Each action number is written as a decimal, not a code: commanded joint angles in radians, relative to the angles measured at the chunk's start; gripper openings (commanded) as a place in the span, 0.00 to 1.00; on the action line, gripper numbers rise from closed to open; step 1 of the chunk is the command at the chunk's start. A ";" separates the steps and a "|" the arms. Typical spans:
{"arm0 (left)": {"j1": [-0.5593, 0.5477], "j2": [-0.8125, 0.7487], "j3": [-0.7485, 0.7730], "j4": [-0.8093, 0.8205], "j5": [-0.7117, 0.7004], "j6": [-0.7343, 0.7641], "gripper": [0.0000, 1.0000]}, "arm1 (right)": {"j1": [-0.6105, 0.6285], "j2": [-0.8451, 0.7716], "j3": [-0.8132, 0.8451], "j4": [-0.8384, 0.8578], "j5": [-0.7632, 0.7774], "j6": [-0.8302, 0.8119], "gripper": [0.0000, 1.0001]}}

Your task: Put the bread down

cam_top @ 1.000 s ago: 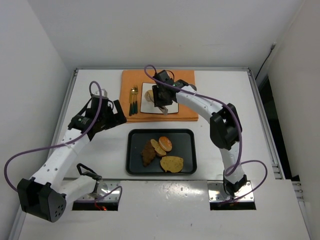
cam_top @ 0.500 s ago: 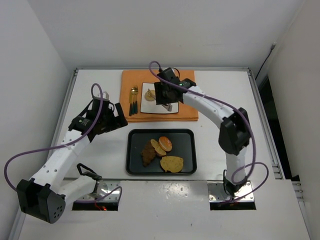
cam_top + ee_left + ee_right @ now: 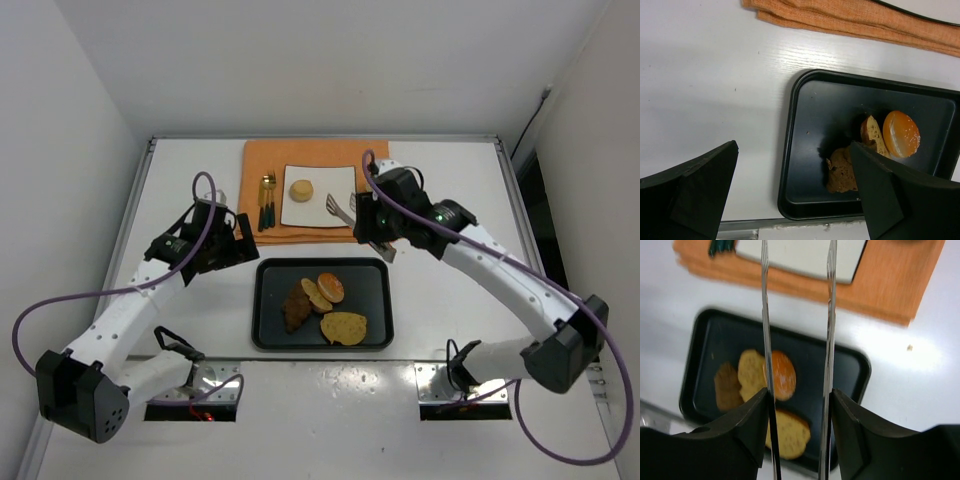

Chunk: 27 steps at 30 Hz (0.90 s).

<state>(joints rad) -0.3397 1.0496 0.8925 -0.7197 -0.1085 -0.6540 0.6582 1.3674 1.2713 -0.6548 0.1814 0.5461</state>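
A small round bread roll [image 3: 301, 190] lies alone on the white square plate [image 3: 320, 178] on the orange mat. My right gripper [image 3: 373, 228] is shut on metal tongs [image 3: 343, 211], just right of the plate. In the right wrist view the gripper [image 3: 799, 395] holds the tongs' two blades [image 3: 765, 315] apart with nothing between them, over the black tray [image 3: 855, 365]. My left gripper [image 3: 235, 240] is open and empty left of the tray [image 3: 370, 270]. In its wrist view the gripper [image 3: 792, 147] frames the tray's left end [image 3: 790, 150].
The tray holds a brown piece [image 3: 296, 307], a bread slice [image 3: 316, 295], an orange bun [image 3: 331, 287] and a toast slice [image 3: 344, 327]. Gold cutlery [image 3: 267, 200] lies on the orange mat [image 3: 370, 150] left of the plate. White walls flank the table.
My right arm has drawn back from over the plate to its right and nearer, leaving the bread roll on the plate. My left gripper has shifted slightly toward the tray.
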 commanded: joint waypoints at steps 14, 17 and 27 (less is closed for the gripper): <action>0.034 0.073 0.062 0.008 -0.066 0.021 1.00 | 0.132 -0.166 -0.305 -0.097 -0.229 0.063 0.52; 0.034 0.073 0.062 0.008 -0.076 0.030 1.00 | 0.132 -0.133 -0.332 -0.063 -0.229 0.063 0.52; 0.094 0.064 0.052 0.008 -0.074 0.039 1.00 | 0.141 -0.100 -0.380 -0.003 -0.252 0.063 0.46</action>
<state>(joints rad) -0.2687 1.1286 0.9184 -0.7185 -0.1837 -0.6319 0.7933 1.2713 0.8860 -0.7120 -0.0643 0.5961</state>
